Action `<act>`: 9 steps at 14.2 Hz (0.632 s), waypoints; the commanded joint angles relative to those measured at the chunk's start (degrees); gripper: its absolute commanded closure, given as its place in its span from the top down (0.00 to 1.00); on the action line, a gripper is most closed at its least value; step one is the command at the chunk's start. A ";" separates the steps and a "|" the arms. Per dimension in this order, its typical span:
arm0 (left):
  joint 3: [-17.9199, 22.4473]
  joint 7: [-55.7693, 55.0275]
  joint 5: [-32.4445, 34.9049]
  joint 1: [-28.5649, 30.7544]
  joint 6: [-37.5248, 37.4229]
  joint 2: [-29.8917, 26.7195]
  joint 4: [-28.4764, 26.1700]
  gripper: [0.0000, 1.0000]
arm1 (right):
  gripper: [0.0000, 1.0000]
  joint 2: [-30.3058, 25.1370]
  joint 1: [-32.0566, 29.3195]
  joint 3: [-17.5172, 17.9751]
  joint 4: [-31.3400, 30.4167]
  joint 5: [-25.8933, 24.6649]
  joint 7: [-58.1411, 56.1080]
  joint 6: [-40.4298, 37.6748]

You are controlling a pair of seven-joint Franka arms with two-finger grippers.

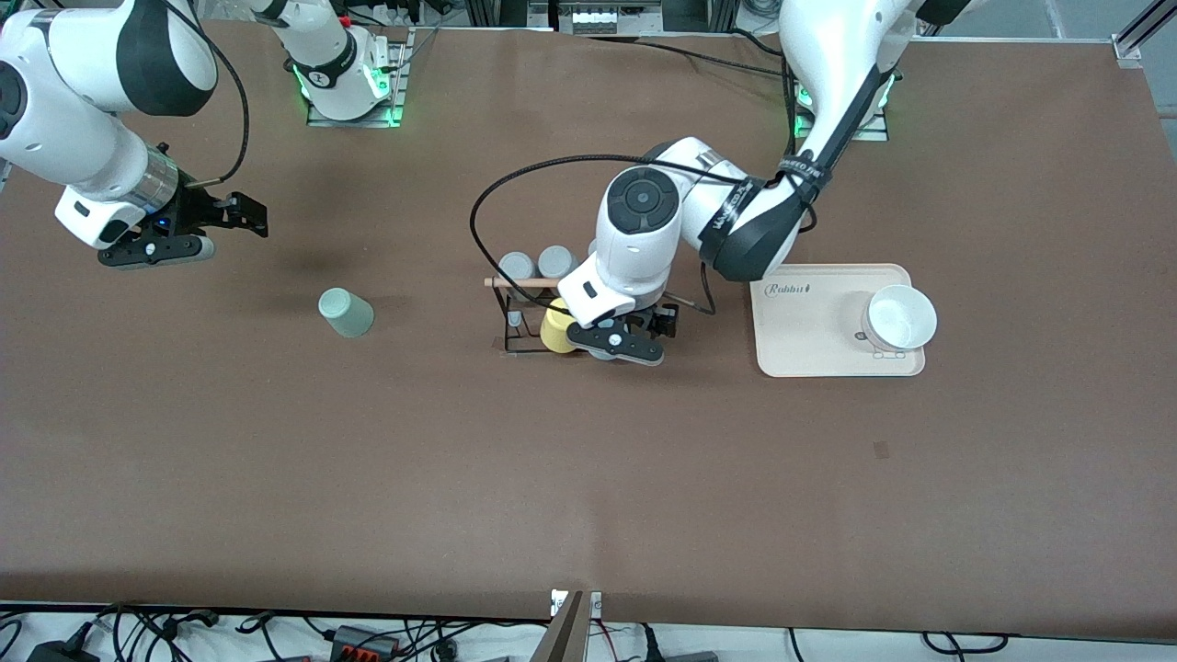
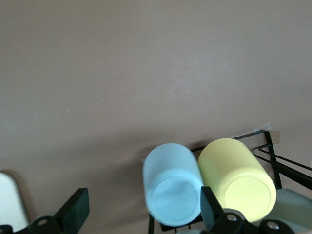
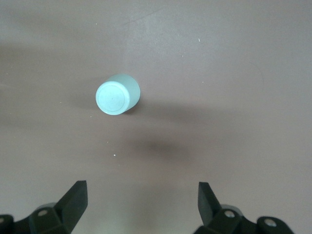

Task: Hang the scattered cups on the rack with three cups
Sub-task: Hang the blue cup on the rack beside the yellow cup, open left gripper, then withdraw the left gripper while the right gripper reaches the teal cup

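The black wire rack (image 1: 515, 317) with its wooden rod stands mid-table. It holds three grey cups (image 1: 517, 267) and a yellow cup (image 1: 554, 333). In the left wrist view a light blue cup (image 2: 173, 185) sits on the rack (image 2: 268, 146) beside the yellow cup (image 2: 239, 178). My left gripper (image 1: 644, 329) is open over that end of the rack; the blue cup lies below its fingers (image 2: 144, 200), ungripped. The sage-green cup (image 1: 346, 313) stands upside down on the table toward the right arm's end. My right gripper (image 1: 241, 216) is open and empty above the table near it; the cup (image 3: 117, 95) shows ahead of its fingers (image 3: 141, 190).
A beige tray (image 1: 800, 340) with a white bowl (image 1: 899, 317) lies toward the left arm's end, close to the rack. The left arm's cable loops above the rack. Bare brown table spreads nearer the front camera.
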 commanded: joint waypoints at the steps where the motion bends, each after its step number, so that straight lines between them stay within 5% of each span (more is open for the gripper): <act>1: -0.24 0.54 -0.14 4.34 -7.09 -6.72 -0.77 1.00 | 1.00 -1.10 0.36 0.13 -1.24 -0.36 -0.70 1.15; 5: 0.28 2.20 -0.05 11.71 -12.38 -11.65 -0.77 1.00 | 1.00 -0.92 1.23 0.22 -1.24 -0.36 -0.78 1.33; 9: 0.45 17.12 -0.05 21.12 -17.91 -14.11 -0.77 1.00 | 1.00 1.45 1.33 0.92 -1.67 -0.45 -0.43 5.44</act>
